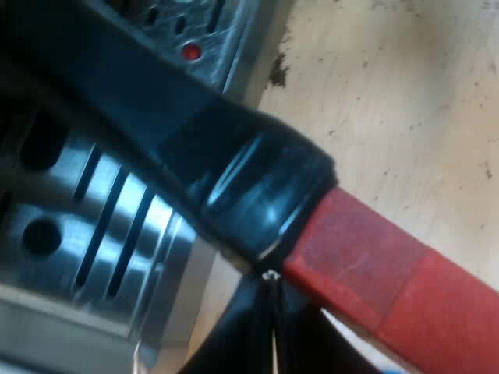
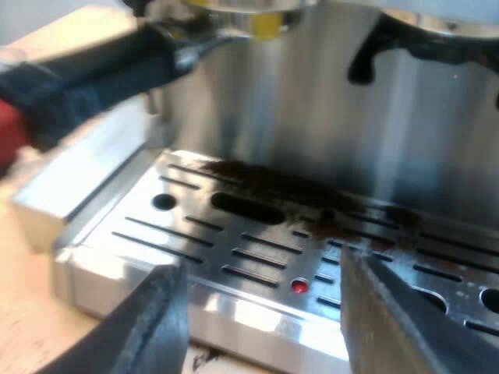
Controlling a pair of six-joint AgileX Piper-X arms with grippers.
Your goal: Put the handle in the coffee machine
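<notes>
Left wrist view: the handle point(image 1: 234, 156) runs very close across the drip tray point(image 1: 78, 234), dark grip toward ten o'clock and red end point(image 1: 390, 288) toward four o'clock, out over the pale tabletop point(image 1: 390, 93). The left tool point(image 1: 271, 327) sits just beneath the spot where black turns to red. Whether it is clamped on the handle I cannot tell.

Right wrist view: the right tool point(image 2: 263, 265) hangs spread wide and empty just above the front edge of the drip tray. Up at eleven o'clock from it, the holder's metal basket point(image 2: 234, 15) is raised against the underside of the coffee machine point(image 2: 312, 117). The handle sticks out from there toward eight o'clock. Loose coffee grounds point(image 2: 265, 175) lie scattered on the tray at twelve o'clock from the tool.

My judgement: the holder has been brought up to its seat, so most of the carrying is done. What seems left is the sideways twist to lock it. The pictures do not settle whether it is already engaged.
</notes>
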